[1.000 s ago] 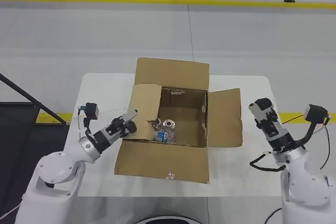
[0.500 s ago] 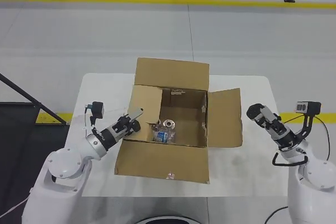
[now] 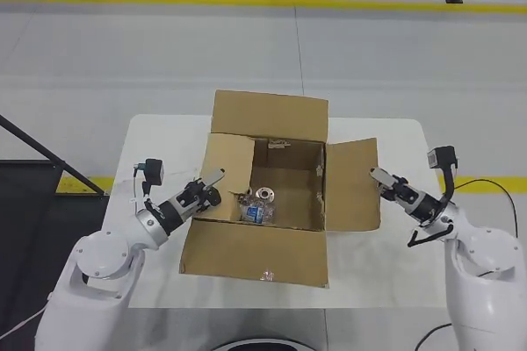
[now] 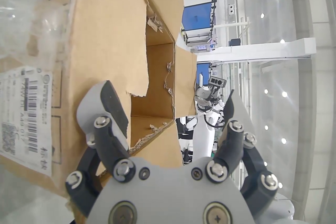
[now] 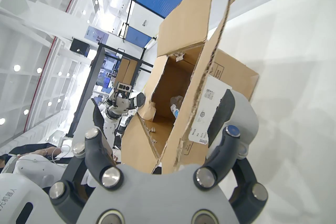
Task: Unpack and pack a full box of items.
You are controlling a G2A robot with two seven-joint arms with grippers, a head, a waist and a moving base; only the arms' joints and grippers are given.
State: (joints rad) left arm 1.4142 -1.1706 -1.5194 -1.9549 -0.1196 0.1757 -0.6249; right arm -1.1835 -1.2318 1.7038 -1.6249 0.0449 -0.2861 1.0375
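Box: I see the cardboard box point(image 3: 285, 154) mid-table point(image 3: 158, 140), all flaps but the left spread out. A clear bottle point(image 3: 255, 211) and a small round piece point(image 3: 264, 191) lie on its floor.
Left tool point(image 3: 209, 189): wide open, holding nothing, at the near corner of the left flap point(image 3: 227, 158). That flap tilts up over the box mouth.
Right tool point(image 5: 161, 104): wide open, gripping nothing. The outer edge of the right flap point(image 3: 351, 184) runs between its fingers; contact I cannot tell.
Room: white table shows beyond both side flaps. The near flap point(image 3: 255, 254) reaches toward the table's near edge.
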